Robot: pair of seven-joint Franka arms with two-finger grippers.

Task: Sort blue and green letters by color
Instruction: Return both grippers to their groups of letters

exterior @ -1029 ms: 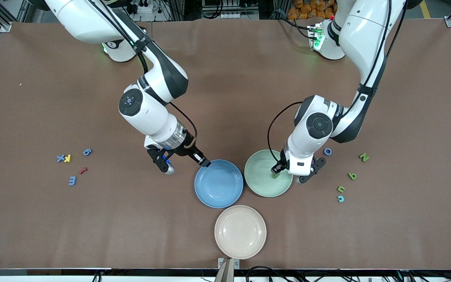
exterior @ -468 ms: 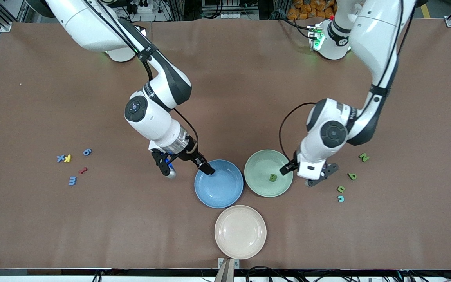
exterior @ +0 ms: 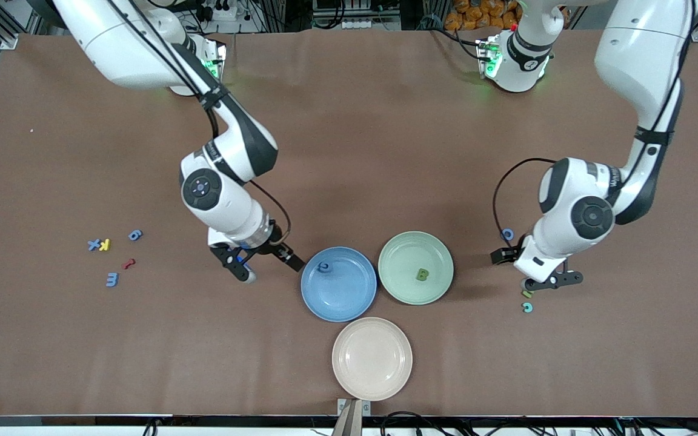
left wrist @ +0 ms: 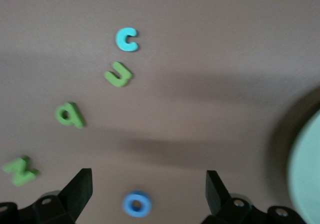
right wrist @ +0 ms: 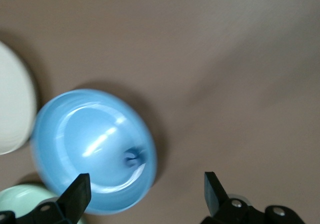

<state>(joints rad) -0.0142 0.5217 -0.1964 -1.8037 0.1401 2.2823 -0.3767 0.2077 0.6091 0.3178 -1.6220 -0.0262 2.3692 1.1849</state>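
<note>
The left end effector (exterior: 537, 270), released and empty at the frame's right, hangs over green letters (left wrist: 70, 115) near a blue ring (exterior: 508, 234). The right end effector (exterior: 267, 264), also spread empty, sits left of centre beside the blue plate (exterior: 325, 300), which holds one blue letter (exterior: 324, 267); the green plate (exterior: 403, 284) holds a green B (exterior: 423, 275). More blue letters (exterior: 111, 279) lie far left. Bare bench (exterior: 349, 151) surrounds both.

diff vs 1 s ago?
Left gripper let go a green letter in the green plate, then swung out over the letters at its end. Right gripper dropped a blue letter in the blue plate and backed off. Both open. Plates and remaining letters unmoved.
</note>
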